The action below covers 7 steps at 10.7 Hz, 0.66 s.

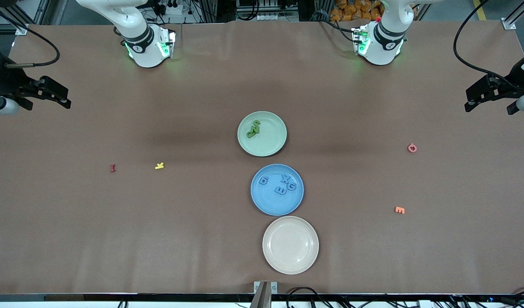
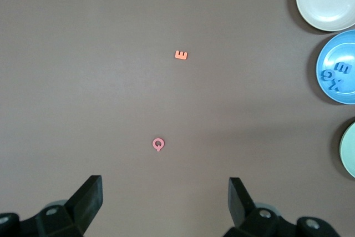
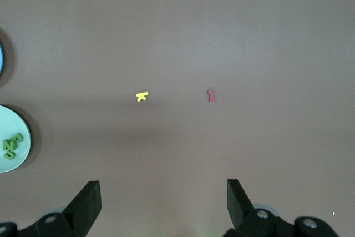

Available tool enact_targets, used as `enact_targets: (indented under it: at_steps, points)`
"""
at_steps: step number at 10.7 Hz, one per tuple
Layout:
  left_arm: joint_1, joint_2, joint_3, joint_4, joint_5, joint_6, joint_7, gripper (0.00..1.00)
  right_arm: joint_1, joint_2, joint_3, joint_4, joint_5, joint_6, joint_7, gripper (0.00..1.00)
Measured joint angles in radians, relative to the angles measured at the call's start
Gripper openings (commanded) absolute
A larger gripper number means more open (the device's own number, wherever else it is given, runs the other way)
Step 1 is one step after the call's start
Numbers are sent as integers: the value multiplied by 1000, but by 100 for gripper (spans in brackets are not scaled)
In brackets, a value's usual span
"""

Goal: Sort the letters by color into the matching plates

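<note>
Four blue letters (image 1: 279,185) lie in the blue plate (image 1: 262,204); the green letters (image 1: 253,129) sit clustered in the green plate (image 1: 270,145), count not resolvable. Sorting appears complete. The left gripper (image 1: 486,95) and right gripper (image 1: 46,93) wait over the table's two ends, jaws apart, holding nothing. Risk: the red (image 1: 112,168), yellow (image 1: 159,166), pink (image 1: 412,148) and orange (image 1: 399,210) letters remain loose on the table; a mistaken pick would contaminate a plate. The cream plate (image 1: 274,261) is empty.

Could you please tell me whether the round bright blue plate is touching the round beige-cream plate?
Cannot tell. In the front view, it is not clear whether the bright blue plate and beige-cream plate rims meet.
</note>
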<state>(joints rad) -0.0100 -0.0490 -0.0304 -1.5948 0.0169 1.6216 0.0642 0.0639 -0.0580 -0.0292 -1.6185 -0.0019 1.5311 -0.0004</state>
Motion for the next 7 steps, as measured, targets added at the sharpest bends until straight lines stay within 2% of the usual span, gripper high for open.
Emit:
enact_targets:
  at_steps: [7]
  points:
    - [0, 1, -1, 0, 0, 5, 1, 100, 48, 0, 4, 3, 0, 3, -1, 100]
